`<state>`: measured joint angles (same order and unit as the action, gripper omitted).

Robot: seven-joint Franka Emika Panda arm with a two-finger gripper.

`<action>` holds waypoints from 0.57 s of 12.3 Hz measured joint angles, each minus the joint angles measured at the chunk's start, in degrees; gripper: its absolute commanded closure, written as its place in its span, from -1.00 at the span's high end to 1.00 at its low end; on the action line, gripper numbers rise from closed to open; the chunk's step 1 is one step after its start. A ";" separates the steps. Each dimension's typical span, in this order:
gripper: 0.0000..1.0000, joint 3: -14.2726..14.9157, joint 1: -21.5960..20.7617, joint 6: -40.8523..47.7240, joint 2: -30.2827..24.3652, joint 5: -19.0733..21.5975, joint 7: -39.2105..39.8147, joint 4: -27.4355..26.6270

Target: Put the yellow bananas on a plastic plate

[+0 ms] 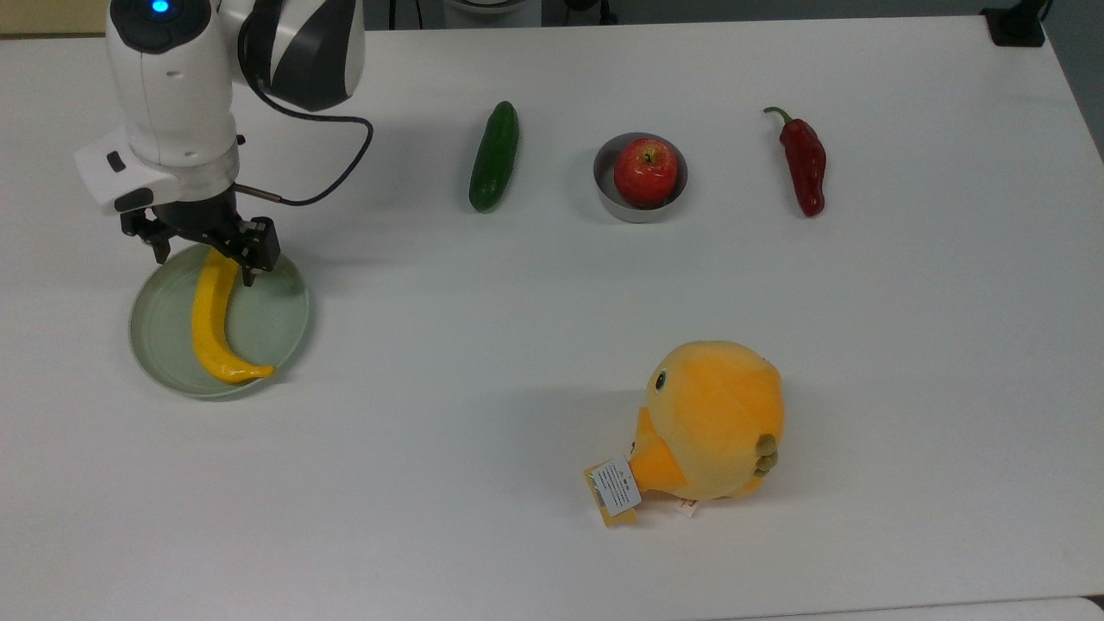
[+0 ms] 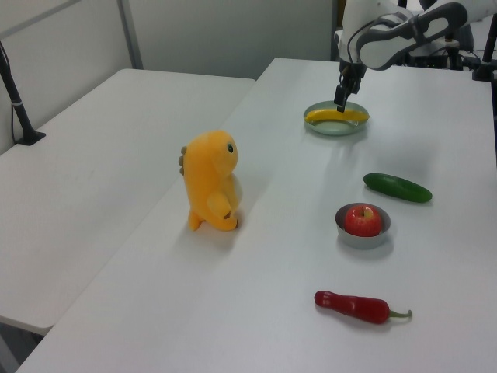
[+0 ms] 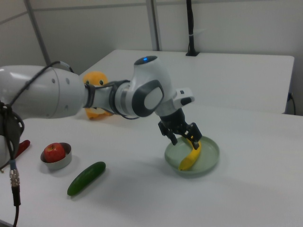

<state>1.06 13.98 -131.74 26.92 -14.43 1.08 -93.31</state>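
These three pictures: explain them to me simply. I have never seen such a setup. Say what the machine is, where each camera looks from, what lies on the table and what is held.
The white machine is a robot arm; its gripper, a two-finger claw, is its hand. One camera looks down from above, the other two look across the white table from opposite sides. On the table lie a green plate with a banana in it, a cucumber, a metal bowl holding a red apple, a red pepper and an orange plush toy. The gripper is open just above the banana's upper end, so nothing is held.
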 measured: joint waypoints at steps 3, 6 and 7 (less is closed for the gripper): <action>1.00 -0.14 -2.29 5.20 -4.68 5.02 -0.26 0.05; 1.00 -0.30 -6.10 12.68 -11.91 10.78 -0.50 -0.20; 1.00 -0.42 -7.59 14.90 -14.15 11.69 -1.05 -0.65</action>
<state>0.64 6.40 -116.83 12.77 -2.74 0.04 -93.96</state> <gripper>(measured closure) 0.000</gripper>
